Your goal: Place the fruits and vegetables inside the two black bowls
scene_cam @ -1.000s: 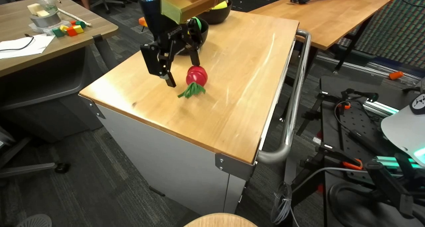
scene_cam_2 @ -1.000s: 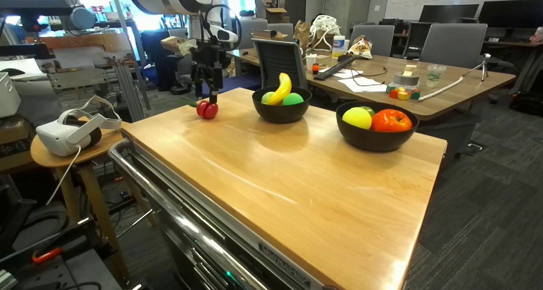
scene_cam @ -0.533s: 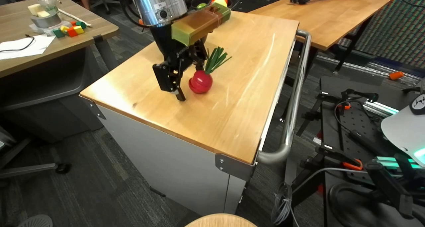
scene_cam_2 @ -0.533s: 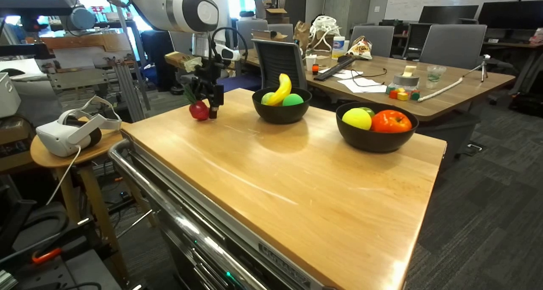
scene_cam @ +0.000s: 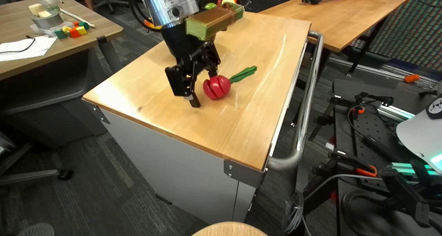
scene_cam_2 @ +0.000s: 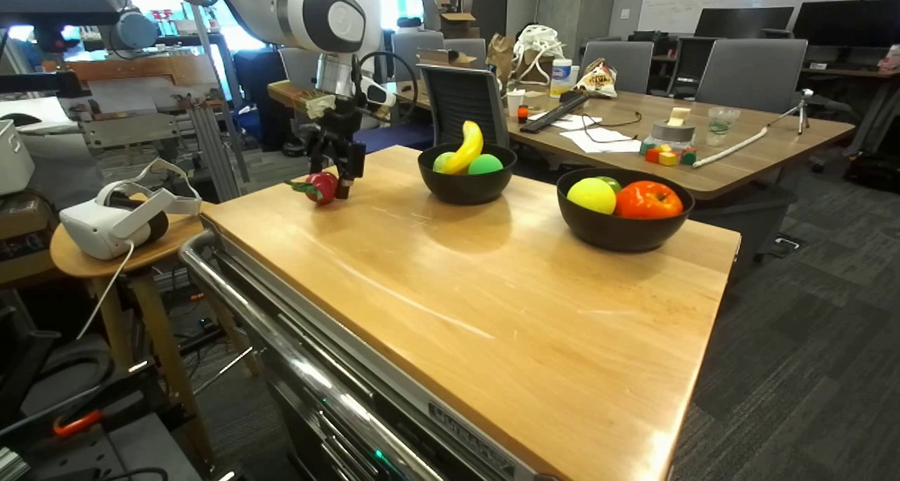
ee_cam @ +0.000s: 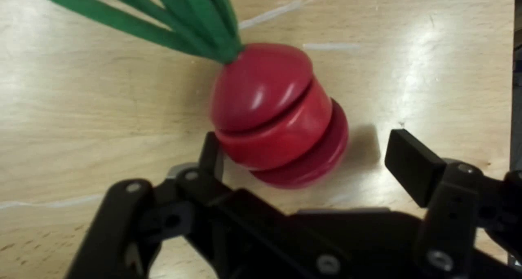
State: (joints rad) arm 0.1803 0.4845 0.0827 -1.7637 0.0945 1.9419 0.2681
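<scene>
A red toy vegetable (ee_cam: pixel 267 103), cut in slices with green leaves, lies on the wooden top in all views. Around its lower end stands my open gripper (ee_cam: pixel 308 148), tips low by the wood. The left finger (ee_cam: pixel 210 152) is right beside the red slices; whether it touches, I cannot tell. A gap separates the right finger (ee_cam: pixel 412 164) from them. In an exterior view, one black bowl (scene_cam_2: pixel 467 188) holds a banana (scene_cam_2: pixel 465 149), a green round piece (scene_cam_2: pixel 486 164) and a yellow-green one. Another black bowl (scene_cam_2: pixel 622 229) carries a yellow fruit (scene_cam_2: pixel 592 196), a red-orange piece (scene_cam_2: pixel 648 200) and a green one.
A metal rail (scene_cam_2: pixel 302 368) runs along one side of the cart's wooden top (scene_cam_2: pixel 450 277). Beside the cart, a white headset (scene_cam_2: pixel 133 210) rests on a stool. A brown table (scene_cam_2: pixel 759 140) with coloured blocks stands close behind the bowls.
The open gripper has come lower and shifted towards the rail. The red vegetable has turned and slid a little the same way, its leaves swinging round to point at the rail side.
</scene>
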